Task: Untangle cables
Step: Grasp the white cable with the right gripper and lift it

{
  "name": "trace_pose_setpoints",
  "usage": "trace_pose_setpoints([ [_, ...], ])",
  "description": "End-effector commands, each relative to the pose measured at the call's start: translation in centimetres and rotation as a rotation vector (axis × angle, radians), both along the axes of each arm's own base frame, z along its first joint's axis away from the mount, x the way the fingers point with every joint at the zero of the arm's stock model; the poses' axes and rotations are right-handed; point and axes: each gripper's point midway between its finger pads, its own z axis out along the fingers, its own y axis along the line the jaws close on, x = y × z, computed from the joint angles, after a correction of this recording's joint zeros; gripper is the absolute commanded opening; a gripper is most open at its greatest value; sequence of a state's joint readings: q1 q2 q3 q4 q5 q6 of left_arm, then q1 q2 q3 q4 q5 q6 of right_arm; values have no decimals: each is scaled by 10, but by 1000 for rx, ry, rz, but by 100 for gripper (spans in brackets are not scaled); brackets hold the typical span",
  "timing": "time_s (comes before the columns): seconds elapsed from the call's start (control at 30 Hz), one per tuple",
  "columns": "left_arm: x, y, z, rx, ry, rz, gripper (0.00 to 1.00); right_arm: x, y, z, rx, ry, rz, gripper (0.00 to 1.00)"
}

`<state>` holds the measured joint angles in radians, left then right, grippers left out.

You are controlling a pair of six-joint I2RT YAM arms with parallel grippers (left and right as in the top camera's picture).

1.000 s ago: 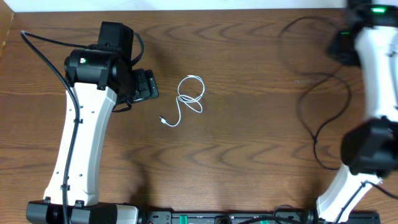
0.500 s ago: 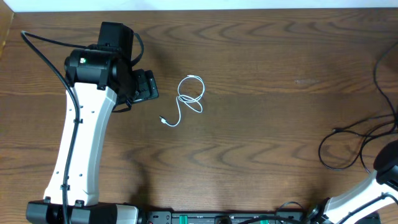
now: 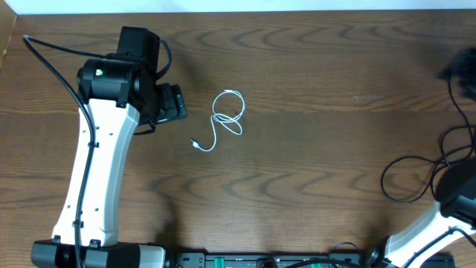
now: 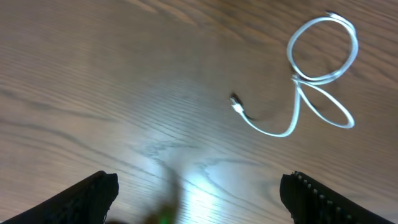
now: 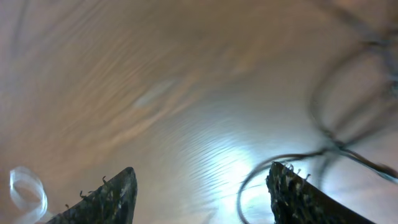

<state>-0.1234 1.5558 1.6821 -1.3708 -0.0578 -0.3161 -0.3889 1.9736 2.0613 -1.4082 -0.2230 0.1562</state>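
The white cable [image 3: 223, 119] lies coiled in two small loops mid-table, its plug end [image 4: 236, 103] pointing left. In the left wrist view the white cable [image 4: 314, 78] is ahead of my left gripper [image 4: 199, 202] and to its right; the jaws are open and empty. The black cable [image 3: 384, 182] lies in loose loops near the right edge. My right gripper [image 5: 199, 199] hovers open above the table. The black cable [image 5: 336, 147] curls on the wood by its right finger [image 5: 298, 196], and nothing is between the jaws. The white cable [image 5: 25, 186] shows blurred at lower left.
The left arm [image 3: 104, 149] stretches up the table's left side, with its own thick black wire [image 3: 56, 67] beside it. The right arm [image 3: 446, 201] reaches up along the right edge. A dark unit [image 3: 260, 260] runs along the front edge.
The right arm has moved further right, toward the table's edge. The black cable has shifted rightward with it into loops by the edge. The white cable and left arm have not moved.
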Motion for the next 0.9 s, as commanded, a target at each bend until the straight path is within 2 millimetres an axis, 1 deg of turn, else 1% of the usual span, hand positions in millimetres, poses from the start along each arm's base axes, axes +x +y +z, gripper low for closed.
trace_pose_setpoints([
  [0.0, -4, 23, 0, 125, 7, 29, 89, 16, 76, 6, 25, -51, 300, 66],
  [0.07, -7, 25, -5, 132, 27, 29, 89, 23, 121, 7, 12, -73, 435, 68],
  [0.1, -9, 25, -7, 134, 37, 31, 89, 26, 135, 8, 6, -84, 471, 70],
  [0.13, -11, 25, -10, 135, 47, 31, 89, 31, 165, 10, 1, -110, 540, 74],
  [0.17, -12, 26, -11, 140, 54, 32, 89, 32, 178, 10, -1, -123, 571, 76],
  [0.2, -14, 29, -12, 155, 59, 55, 89, 34, 203, 12, -2, -145, 626, 78],
  [0.27, -18, 38, -10, 194, 62, 119, 89, 35, 233, 13, -3, -171, 693, 78],
  [0.37, -27, 54, -8, 237, 74, 225, 89, 31, 288, 13, 0, -217, 811, 80],
  [0.43, -32, 63, -9, 231, 85, 290, 89, 28, 320, 12, -9, -244, 879, 86],
  [0.47, -34, 67, -9, 229, 90, 322, 89, 26, 332, 11, -18, -254, 909, 88],
  [0.5, -37, 72, -9, 222, 97, 347, 89, 23, 348, 6, -24, -263, 960, 88],
  [0.53, -37, 73, -10, 213, 102, 356, 89, 19, 360, 5, -25, -270, 999, 89],
  [0.57, -38, 76, -10, 212, 105, 367, 89, 13, 376, -3, -28, -267, 1057, 89],
  [0.63, -39, 80, -10, 211, 106, 383, 89, 4, 398, -17, -29, -251, 1130, 90],
  [0.73, -40, 82, -10, 212, 106, 387, 89, -6, 419, -41, -30, -211, 1207, 89],
  [0.8, -39, 82, -10, 212, 106, 387, 89, -13, 433, -63, -29, -171, 1253, 90],
  [0.83, -40, 82, -10, 212, 106, 387, 89, -17, 439, -77, -29, -143, 1284, 90],
  [0.87, -39, 82, -10, 212, 106, 386, 89, -21, 442, -87, -31, -122, 1306, 91],
])
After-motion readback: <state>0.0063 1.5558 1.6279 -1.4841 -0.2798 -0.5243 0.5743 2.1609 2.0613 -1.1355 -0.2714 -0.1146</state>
